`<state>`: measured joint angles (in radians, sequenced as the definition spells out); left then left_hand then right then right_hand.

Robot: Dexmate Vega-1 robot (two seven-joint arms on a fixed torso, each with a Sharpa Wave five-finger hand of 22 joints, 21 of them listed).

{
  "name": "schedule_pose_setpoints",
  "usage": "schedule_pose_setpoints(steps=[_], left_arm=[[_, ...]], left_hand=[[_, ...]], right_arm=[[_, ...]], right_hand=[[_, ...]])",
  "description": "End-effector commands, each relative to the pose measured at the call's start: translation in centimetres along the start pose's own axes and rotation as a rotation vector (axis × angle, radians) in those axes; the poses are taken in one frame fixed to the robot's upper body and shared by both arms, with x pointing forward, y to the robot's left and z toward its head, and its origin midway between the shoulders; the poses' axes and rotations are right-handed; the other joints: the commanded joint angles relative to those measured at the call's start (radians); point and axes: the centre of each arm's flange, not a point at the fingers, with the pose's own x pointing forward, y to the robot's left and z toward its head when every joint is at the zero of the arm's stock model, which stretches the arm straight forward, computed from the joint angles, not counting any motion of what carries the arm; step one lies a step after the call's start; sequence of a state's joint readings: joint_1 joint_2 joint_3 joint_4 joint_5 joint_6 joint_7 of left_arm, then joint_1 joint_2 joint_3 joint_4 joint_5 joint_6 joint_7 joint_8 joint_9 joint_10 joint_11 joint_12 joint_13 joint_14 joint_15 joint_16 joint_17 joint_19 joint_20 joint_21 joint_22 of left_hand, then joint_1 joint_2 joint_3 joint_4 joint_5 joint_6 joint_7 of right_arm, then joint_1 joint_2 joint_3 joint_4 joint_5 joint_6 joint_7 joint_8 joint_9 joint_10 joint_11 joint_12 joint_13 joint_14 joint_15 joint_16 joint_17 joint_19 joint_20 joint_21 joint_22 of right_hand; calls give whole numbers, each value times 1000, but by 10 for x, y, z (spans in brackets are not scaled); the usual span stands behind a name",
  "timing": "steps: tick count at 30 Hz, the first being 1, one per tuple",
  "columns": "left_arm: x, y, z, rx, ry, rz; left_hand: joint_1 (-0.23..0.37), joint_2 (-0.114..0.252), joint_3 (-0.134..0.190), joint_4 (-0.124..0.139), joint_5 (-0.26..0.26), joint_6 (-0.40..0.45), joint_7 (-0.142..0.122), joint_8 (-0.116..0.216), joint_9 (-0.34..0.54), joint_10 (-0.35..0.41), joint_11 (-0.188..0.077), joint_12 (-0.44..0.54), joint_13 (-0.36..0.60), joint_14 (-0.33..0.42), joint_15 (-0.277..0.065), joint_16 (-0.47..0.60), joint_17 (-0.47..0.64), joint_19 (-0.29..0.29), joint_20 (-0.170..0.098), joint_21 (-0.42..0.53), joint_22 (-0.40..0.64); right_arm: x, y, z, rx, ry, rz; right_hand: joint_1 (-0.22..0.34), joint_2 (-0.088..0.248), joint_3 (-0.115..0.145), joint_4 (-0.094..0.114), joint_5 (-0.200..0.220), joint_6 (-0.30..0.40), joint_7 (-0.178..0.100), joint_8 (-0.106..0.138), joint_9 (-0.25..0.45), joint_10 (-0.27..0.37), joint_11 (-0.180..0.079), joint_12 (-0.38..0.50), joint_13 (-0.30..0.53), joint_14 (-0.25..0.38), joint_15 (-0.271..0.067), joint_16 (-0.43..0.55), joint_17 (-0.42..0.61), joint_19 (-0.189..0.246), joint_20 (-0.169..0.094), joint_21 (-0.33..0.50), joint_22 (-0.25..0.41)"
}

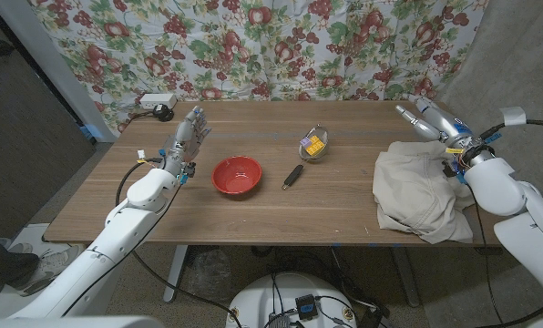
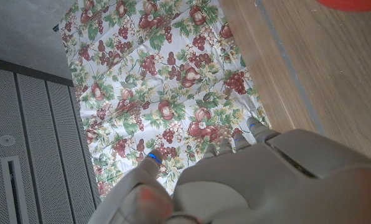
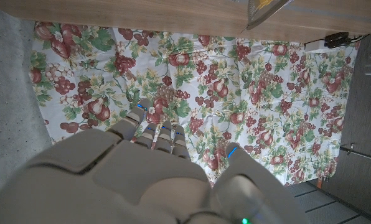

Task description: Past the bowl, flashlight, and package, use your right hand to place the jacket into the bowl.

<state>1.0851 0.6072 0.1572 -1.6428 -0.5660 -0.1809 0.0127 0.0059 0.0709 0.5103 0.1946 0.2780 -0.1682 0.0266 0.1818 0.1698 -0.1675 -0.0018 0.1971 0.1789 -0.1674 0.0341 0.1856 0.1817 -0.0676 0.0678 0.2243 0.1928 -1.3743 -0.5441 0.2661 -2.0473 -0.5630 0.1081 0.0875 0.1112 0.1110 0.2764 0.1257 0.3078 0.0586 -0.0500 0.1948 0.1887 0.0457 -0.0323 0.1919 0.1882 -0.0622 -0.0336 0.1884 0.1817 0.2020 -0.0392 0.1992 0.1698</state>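
Jacket, a beige crumpled heap, lies at the right end of the wooden worktop in the head view, one fold hanging over the near edge. The right hand hovers just beyond the jacket's far side, fingers extended and apart, holding nothing. A red bowl sits left of centre, well apart from the jacket. Between them lies a small black flashlight, near the bowl's right side, and farther back a clear package with yellow contents. The left hand is raised over the left part of the worktop, beyond and to the left of the bowl, fingers spread and released. A floral curtain hangs behind, and a white power strip rests at the far left corner.

From the left wrist view, the palm side of the left hand shows with its fingertips pointing toward the floral curtain; a strip of worktop runs alongside, with a sliver of the red bowl at the corner.

From the right wrist view, the right hand has straight, parted fingers aimed at the curtain, gripping nothing; the worktop edge and a corner of the package appear beyond.
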Motion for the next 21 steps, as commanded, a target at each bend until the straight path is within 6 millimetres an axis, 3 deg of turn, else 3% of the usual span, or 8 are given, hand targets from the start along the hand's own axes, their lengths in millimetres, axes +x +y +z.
schedule_pose_setpoints(steps=[1, 14, 16, 17, 21], left_arm=[[2, -2, -1, 0, 3, -4], [3, -4, -2, 2, 7, -10], [3, -4, -2, -4, 7, -7], [3, -4, -2, 0, 9, -12], [4, -5, -2, 2, 11, -13]], left_hand=[[-3, 111, 5, 0, 10, -60, -2, 3, 5, -80, 0, 4, 3, -76, 3, 3, 2, 0, 8, 2, 2], [-3, 110, 4, 0, 10, -60, -3, 3, 5, -80, 2, 4, 4, -76, 4, 3, 2, 0, 8, 2, 2], [-3, 110, 4, 0, 10, -60, -3, 2, 5, -80, 2, 3, 4, -77, 4, 2, 2, -1, 8, 2, 2], [-3, 110, 4, 0, 10, -60, -2, 3, 5, -80, 3, 3, 4, -76, 4, 3, 2, 0, 9, 2, 2], [-3, 110, 3, 0, 10, -60, -2, 2, 5, -80, 2, 3, 4, -76, 3, 2, 2, 0, 8, 2, 2]], right_arm=[[-7, 1, 0, -88, 22, 24], [-10, 3, -2, -142, 49, 42], [-10, 4, -2, -162, 70, 50], [-10, 4, -3, -168, 74, 46], [-12, 5, -4, -169, 77, 44]], right_hand=[[6, 5, 3, -6, 3, 2, -13, -1, 2, -11, 3, -2, 2, 4, -30, 0, -1, -3, -33, -5, 3], [12, -1, 3, -12, 2, -15, -23, -6, 3, -24, -9, -4, 3, 2, -25, -1, -1, -5, -27, -6, 3], [15, -8, 1, -16, 1, -23, -30, -6, 3, -34, -12, -5, 3, 3, -25, -1, -1, -5, 31, -5, 3], [16, -9, 1, -16, 1, -28, -33, -7, 4, -35, -12, -4, 3, 4, -24, 0, -1, -4, 43, -5, 3], [15, -10, 0, -16, 0, -31, -36, -7, 4, -38, -11, -5, 3, 5, -21, 0, -1, -1, 49, -4, 3]])
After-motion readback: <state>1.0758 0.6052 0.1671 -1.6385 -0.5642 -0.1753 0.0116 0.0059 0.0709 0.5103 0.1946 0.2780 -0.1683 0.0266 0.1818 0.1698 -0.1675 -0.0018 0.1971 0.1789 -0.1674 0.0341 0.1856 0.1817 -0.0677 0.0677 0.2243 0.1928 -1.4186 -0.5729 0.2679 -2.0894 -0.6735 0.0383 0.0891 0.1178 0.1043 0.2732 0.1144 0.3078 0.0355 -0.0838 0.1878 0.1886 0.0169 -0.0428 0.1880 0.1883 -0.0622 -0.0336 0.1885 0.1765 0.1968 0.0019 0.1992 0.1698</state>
